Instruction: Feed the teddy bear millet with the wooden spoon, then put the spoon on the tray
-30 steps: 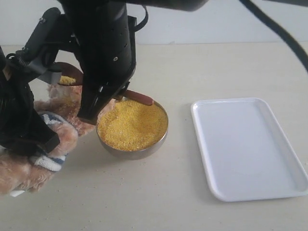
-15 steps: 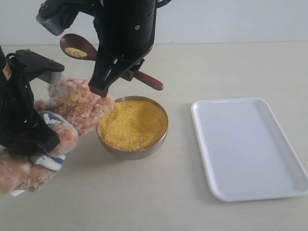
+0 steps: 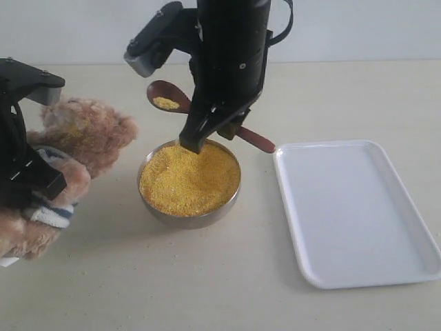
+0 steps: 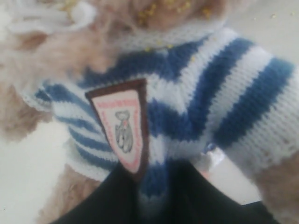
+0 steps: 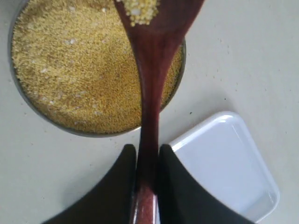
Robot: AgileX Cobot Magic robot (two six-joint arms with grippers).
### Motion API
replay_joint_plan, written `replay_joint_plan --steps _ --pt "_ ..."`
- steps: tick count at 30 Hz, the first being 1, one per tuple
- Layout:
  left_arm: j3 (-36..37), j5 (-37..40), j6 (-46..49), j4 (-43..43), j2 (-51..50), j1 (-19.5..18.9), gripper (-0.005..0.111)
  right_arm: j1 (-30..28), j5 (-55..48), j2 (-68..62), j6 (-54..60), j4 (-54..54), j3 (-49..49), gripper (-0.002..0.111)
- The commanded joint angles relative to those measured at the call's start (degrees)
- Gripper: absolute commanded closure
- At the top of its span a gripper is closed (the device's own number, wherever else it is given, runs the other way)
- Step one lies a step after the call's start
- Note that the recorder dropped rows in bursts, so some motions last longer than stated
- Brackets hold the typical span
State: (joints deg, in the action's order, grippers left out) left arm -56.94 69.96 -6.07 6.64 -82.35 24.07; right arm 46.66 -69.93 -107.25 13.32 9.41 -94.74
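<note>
The teddy bear (image 3: 83, 138) leans at the left of the exterior view, with millet grains stuck in its muzzle fur (image 4: 149, 8). My left gripper (image 3: 31, 176) is shut on its striped shirt just below the chest badge (image 4: 124, 126); the grip (image 4: 154, 186) shows in the left wrist view. My right gripper (image 3: 219, 127) is shut on the handle of the wooden spoon (image 3: 167, 96), which hangs level above the bowl's far rim and carries a little millet (image 5: 140, 9). The metal bowl of millet (image 3: 189, 179) stands mid-table. The white tray (image 3: 355, 210) lies to its right.
A few stray grains dot the beige tabletop (image 3: 227, 276) around the bear and bowl. The tray's far left corner (image 5: 224, 158) sits close under the spoon's handle end. A pale wall (image 3: 358, 27) closes the back.
My right gripper has carried the spoon away from the bear's face, to the right, to above the bowl's far rim. The bear's head is now uncovered and sits slightly further left.
</note>
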Motion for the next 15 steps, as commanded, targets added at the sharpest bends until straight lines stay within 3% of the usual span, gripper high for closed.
replay_joint_plan --steps 1,15 --pt "-0.41 -0.57 -0.35 0.7 0.63 -0.64 0.103 -0.93 -0.03 0.68 0.11 0.23 3.3 0.109" --pt "-0.41 -0.72 -0.35 0.31 0.63 -1.57 0.103 0.48 -0.03 -3.72 -5.75 9.51 9.67 0.109"
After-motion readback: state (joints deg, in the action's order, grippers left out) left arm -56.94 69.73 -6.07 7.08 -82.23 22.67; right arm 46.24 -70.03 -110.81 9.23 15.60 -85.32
